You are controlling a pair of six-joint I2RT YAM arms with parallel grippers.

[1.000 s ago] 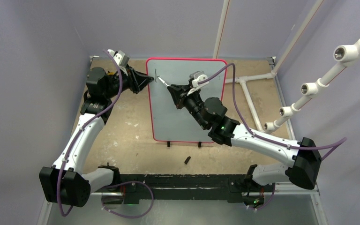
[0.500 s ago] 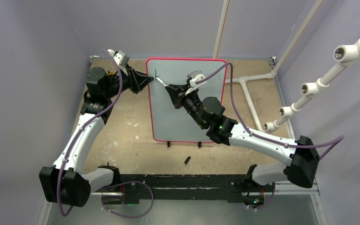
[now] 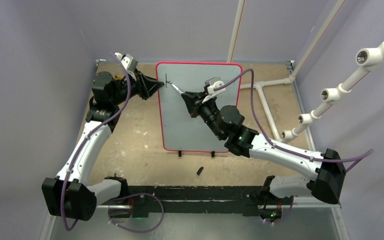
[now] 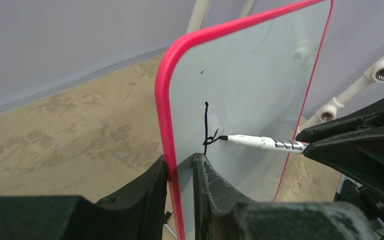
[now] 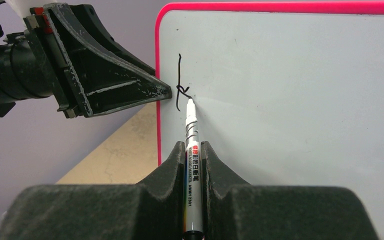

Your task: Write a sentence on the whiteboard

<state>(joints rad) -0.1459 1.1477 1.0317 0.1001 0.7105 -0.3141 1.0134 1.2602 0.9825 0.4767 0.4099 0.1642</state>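
Tan and mottled, the desk (image 3: 135,135) carries the whiteboard (image 3: 195,127), which stands on small black feet between my two arms. At the left, my left fingers (image 4: 180,167) are closed down to the thickness of the board. They pinch its red-pink left rim a little below the top corner, one finger behind the board and the other pressed to the pale front face. Just inside that rim, only a beginning of the sentence (image 5: 179,82) shows: a tall, thin black stroke with a small loop low on it. The tip of the marker (image 5: 192,165) touches the board right at that loop. Its white barrel, with black bands and small print, runs back to the right. There my right fingers (image 5: 193,150) are shut tight on it, one on each side, with the arm reaching across the front of the board. A small dark object (image 3: 200,170) lies on the desk in front of the board's feet; I cannot tell what it is. Further right, white pipes (image 3: 340,85) with open fittings slant along the wall.
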